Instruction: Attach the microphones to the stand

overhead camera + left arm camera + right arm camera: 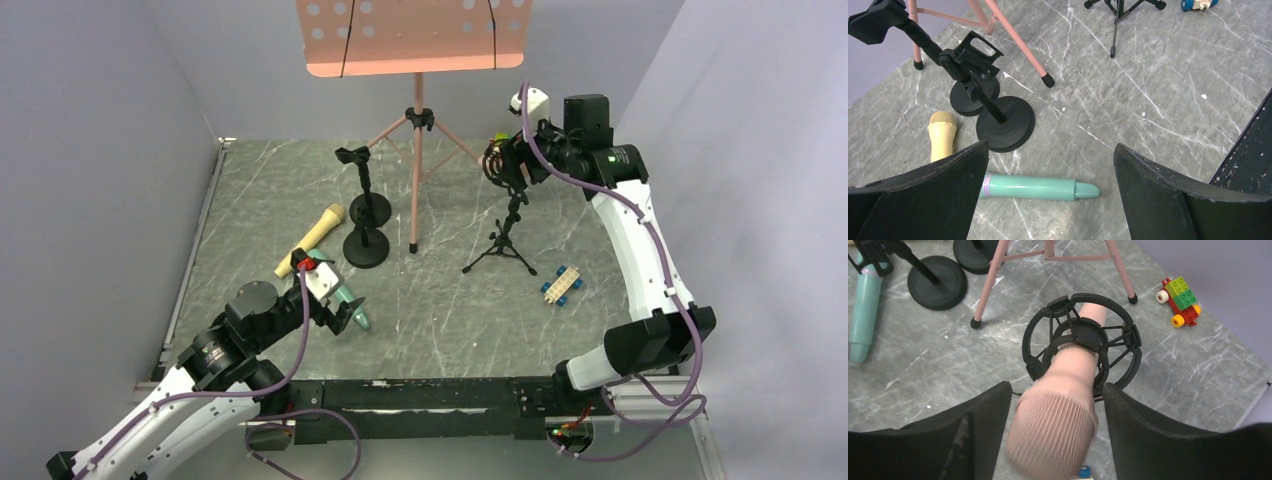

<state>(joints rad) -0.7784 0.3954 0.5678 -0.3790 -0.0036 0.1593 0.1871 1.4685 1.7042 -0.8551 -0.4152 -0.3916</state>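
Note:
The salmon pink microphone [1058, 430] stands with its body through the black ring mount [1083, 335] of the small tripod stand [510, 235]. Its ribbed head is blurred. My right gripper [1057, 390] is open, a finger on each side of that head with a thin gap. The teal green microphone [1033, 187] lies flat on the table. My left gripper [1051, 160] hovers over it, wide open and holding nothing. The pale yellow microphone [942, 137] lies beside it to the left. Two round-base stands [1003, 125] with empty black clips [973, 52] stand just beyond.
A pink music stand [415, 40] on a tripod rises at the back middle, its feet [1047, 79] near the round bases. A blue-wheeled brick car [562, 285] lies right of the tripod stand. A red and green brick car [1180, 300] sits near the back wall.

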